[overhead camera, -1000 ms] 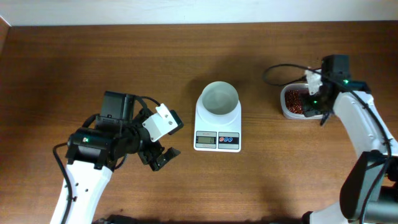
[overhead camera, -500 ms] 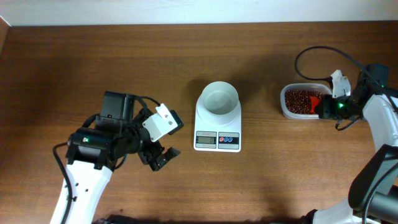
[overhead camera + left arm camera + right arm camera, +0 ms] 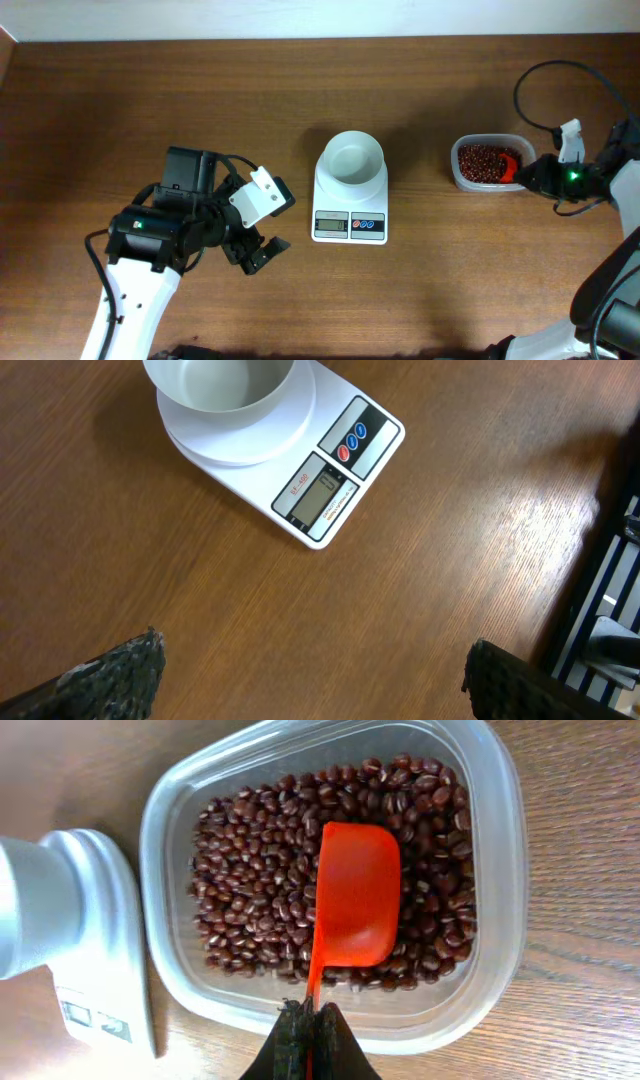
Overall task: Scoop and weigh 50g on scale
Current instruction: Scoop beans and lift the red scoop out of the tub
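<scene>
The white scale (image 3: 350,215) stands mid-table with its round white bowl (image 3: 351,158) empty; the left wrist view shows the scale (image 3: 330,470) too. Dark red-brown beans (image 3: 260,870) fill a clear plastic tub (image 3: 487,162) to the scale's right. My right gripper (image 3: 309,1015) is shut on the thin handle of an orange-red scoop (image 3: 355,905). The scoop's cup lies on the beans, and none show on its smooth surface. In the overhead view the right gripper (image 3: 530,175) sits just right of the tub. My left gripper (image 3: 312,660) is open over bare wood, left of the scale.
A black cable (image 3: 560,75) loops above the right arm near the table's right edge. A dark rack-like structure (image 3: 610,580) lies at the right edge of the left wrist view. The scale's corner (image 3: 60,920) stands close to the tub's left side.
My right arm has swung out to the right, from over the tub to beside its right end, keeping the scoop in the beans. The left arm has not moved.
</scene>
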`<state>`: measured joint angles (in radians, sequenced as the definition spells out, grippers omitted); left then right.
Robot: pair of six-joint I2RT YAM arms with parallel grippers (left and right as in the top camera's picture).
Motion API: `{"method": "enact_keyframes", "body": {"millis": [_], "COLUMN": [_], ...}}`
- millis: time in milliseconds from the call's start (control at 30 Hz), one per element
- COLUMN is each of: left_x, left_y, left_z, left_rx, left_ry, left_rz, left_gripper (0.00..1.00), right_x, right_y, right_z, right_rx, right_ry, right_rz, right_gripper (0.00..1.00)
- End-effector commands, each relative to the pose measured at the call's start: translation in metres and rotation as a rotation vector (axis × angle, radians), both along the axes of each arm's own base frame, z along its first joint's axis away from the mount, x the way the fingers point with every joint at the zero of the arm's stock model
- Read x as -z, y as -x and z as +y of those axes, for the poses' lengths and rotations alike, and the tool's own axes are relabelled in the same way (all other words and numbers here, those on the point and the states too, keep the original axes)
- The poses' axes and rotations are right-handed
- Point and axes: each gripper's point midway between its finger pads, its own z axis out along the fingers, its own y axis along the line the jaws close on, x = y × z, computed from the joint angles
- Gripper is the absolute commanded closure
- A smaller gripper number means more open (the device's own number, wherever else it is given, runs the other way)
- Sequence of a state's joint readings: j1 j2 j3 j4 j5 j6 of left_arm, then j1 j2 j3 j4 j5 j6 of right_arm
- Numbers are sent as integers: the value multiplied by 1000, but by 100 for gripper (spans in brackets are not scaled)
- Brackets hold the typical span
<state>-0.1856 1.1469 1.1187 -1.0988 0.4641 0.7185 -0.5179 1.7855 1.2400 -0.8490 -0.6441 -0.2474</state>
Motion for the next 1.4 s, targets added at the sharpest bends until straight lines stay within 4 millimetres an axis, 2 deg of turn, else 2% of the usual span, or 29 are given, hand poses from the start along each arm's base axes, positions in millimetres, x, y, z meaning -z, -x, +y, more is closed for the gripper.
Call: {"method": "enact_keyframes", "body": {"millis": [0, 167, 433, 733, 833, 900, 1000, 1067, 1133, 1300, 1367], "left_x": [-8, -8, -8, -8, -8, -8, -8, -8, -8, -8, -8], "left_y": [-4, -4, -4, -4, -4, -4, -4, -4, -4, -4, -4], "left_z": [0, 0, 0, 0, 0, 0, 0, 0, 0, 0, 0], "left_rx": [14, 14, 14, 14, 14, 14, 14, 14, 14, 14, 14], "left_ry": [4, 4, 4, 4, 4, 4, 4, 4, 4, 4, 4], "left_rz": [-30, -30, -31, -30, -31, -31, -30, -30, -30, -30, -31], "left_gripper": [1, 1, 1, 1, 1, 1, 1, 1, 1, 1, 1], "right_x": [-8, -19, -39, -48, -41, -49, -31, -44, -31, -38, -51], "right_y": [-1, 2, 3, 13, 14, 11, 17, 13, 19, 16, 12], "right_z": [-2, -15, -15, -23, -28, -24, -33, -25, -32, -28, -20], "right_rx": [28, 89, 117, 207, 219, 195, 210, 127, 152, 145, 138], "right_ry": [-85, -171, -314, -426, -379, -413, -310, -336, -271, -316, -393], "right_rz": [-34, -75, -143, -112, -90, -133, -68, -170, -103, -134, -176], "right_gripper": [96, 96, 96, 96, 96, 96, 96, 96, 96, 96, 96]}}
